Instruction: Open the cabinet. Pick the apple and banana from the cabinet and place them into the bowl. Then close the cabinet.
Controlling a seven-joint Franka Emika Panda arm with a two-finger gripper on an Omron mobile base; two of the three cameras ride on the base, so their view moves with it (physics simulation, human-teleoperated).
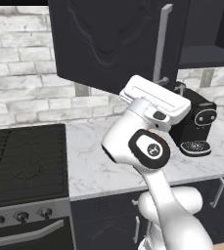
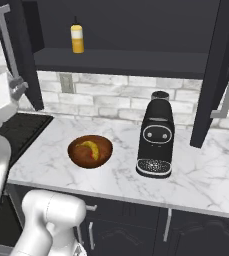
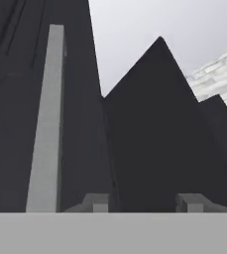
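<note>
White brick wall backs a marble tabletop (image 2: 196, 170) where the bowl (image 2: 90, 151) sits at about nine o'clock from the black coffee machine (image 2: 156, 137), well apart from it. Inside the bowl lie the banana (image 2: 91, 146) and, touching it at its lower edge, the apple (image 2: 92, 156). Above, the cabinet (image 2: 136, 30) stands with both doors swung out; a yellow bottle (image 2: 76, 39) rests upright on its shelf. In the left base view the left door (image 1: 108, 39) hangs open over the tabletop, its silver handle (image 1: 161, 44) running down toward the hand (image 1: 169, 84), which sits at the handle's lower end. From the hand view the handle (image 3: 45, 119) rises at about eleven o'clock, beside the left fingertip rather than between the two. Its jaws stand partly apart; whether they grip the door edge or the handle, I cannot tell. A dark stove (image 1: 25, 161) lies at nine o'clock from the arm.
</note>
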